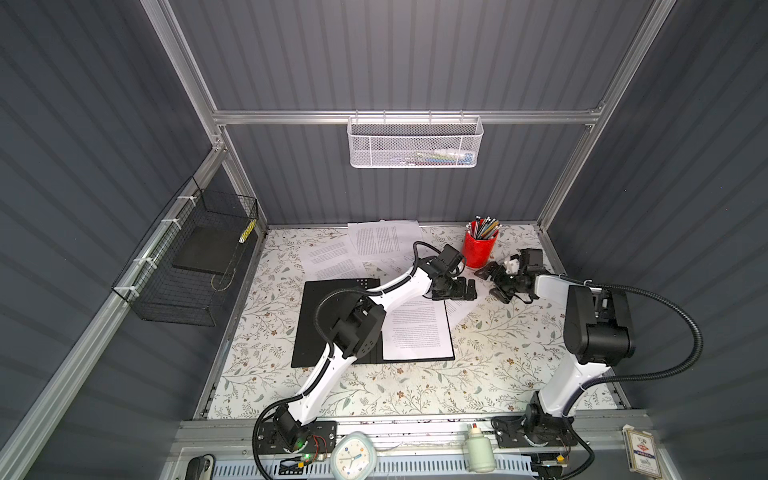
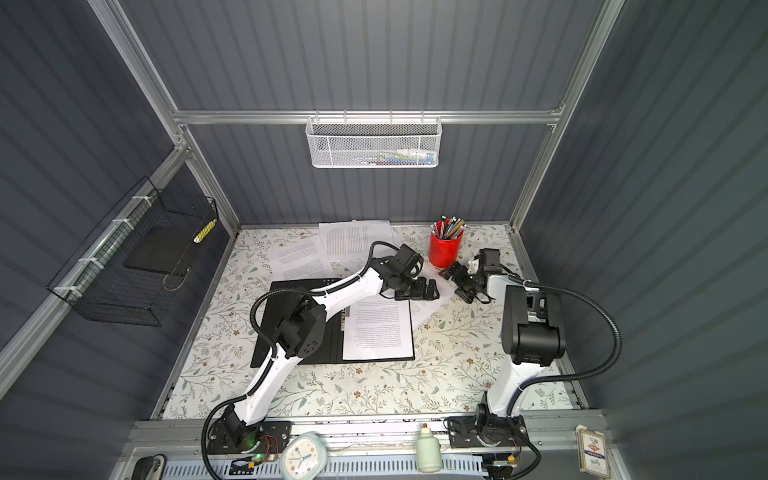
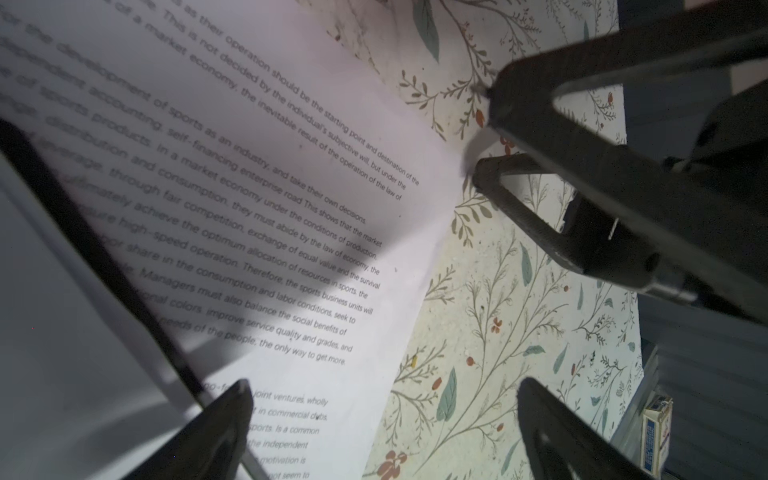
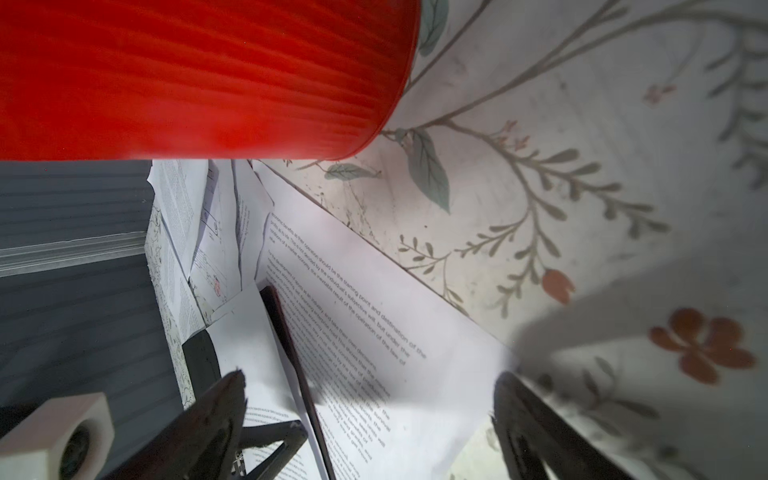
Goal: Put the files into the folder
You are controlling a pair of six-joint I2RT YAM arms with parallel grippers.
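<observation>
Left wrist view: my left tool (image 3: pixel 382 386) stands wide and empty just above one of the files (image 3: pixel 249 187), which juts past the edge of the open folder (image 1: pixel 307 345). My right tool (image 4: pixel 370 376), wide and empty too, hangs by that sheet's corner.

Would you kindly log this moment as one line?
folder: open, one sheet inside; left hand: open over loose sheet; right hand: open at its corner; more sheets behind folder

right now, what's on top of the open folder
A printed sheet lies on the folder's right half; the left half shows bare black. The left arm covers the middle, so that part is hidden.
</observation>
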